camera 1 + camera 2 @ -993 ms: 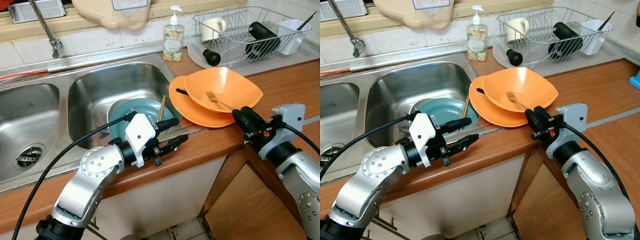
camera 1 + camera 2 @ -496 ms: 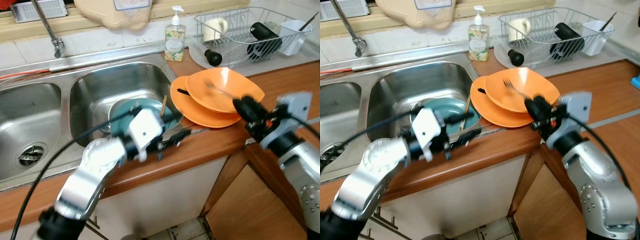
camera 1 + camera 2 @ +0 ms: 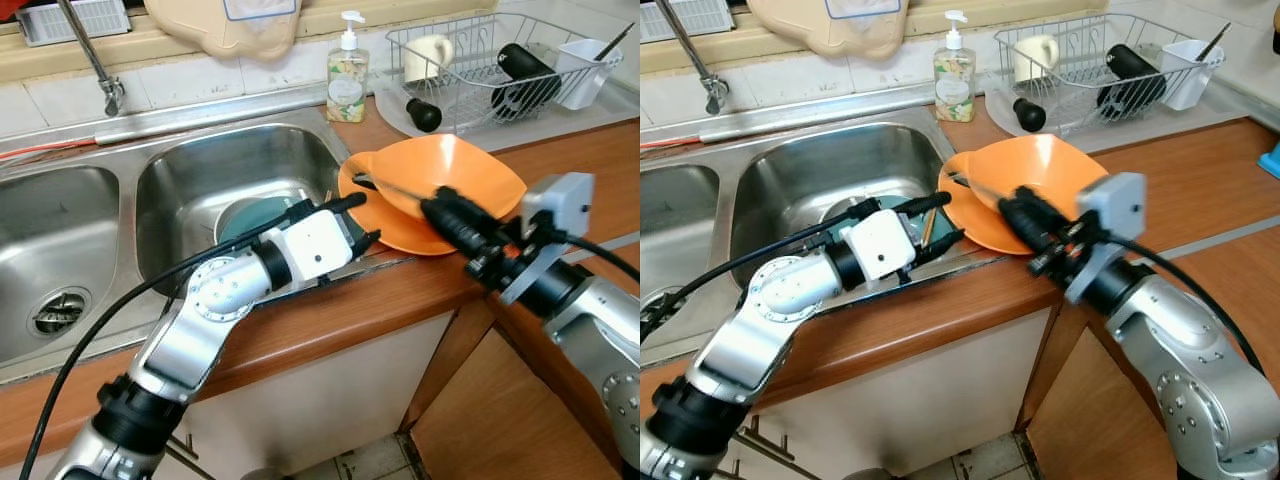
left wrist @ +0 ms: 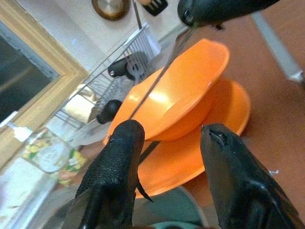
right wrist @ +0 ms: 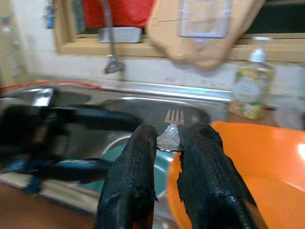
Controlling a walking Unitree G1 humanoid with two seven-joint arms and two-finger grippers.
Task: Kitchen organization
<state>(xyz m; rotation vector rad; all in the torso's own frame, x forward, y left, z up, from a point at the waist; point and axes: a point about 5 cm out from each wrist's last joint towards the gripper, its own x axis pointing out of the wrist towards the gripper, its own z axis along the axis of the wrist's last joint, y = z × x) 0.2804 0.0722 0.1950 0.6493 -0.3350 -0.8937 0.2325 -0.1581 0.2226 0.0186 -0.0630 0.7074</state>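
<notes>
My right gripper is shut on a metal fork, which it holds level above the orange plate, tines pointing at the sink. In the right wrist view the fork sits pinched between the two fingers. An orange bowl rests on that plate, on the wooden counter. My left gripper is open at the plate's left rim, over the sink's edge. A teal plate lies in the right basin, partly hidden by my left arm. A wooden chopstick leans beside it.
A wire dish rack with a mug, black items and a white cutlery holder stands at the back right. A soap bottle stands behind the sink, the tap at the back left. The left basin holds only its drain.
My right gripper has lifted the fork out of the orange bowl and carried it left toward the sink. My left gripper has reached forward to the plate's rim.
</notes>
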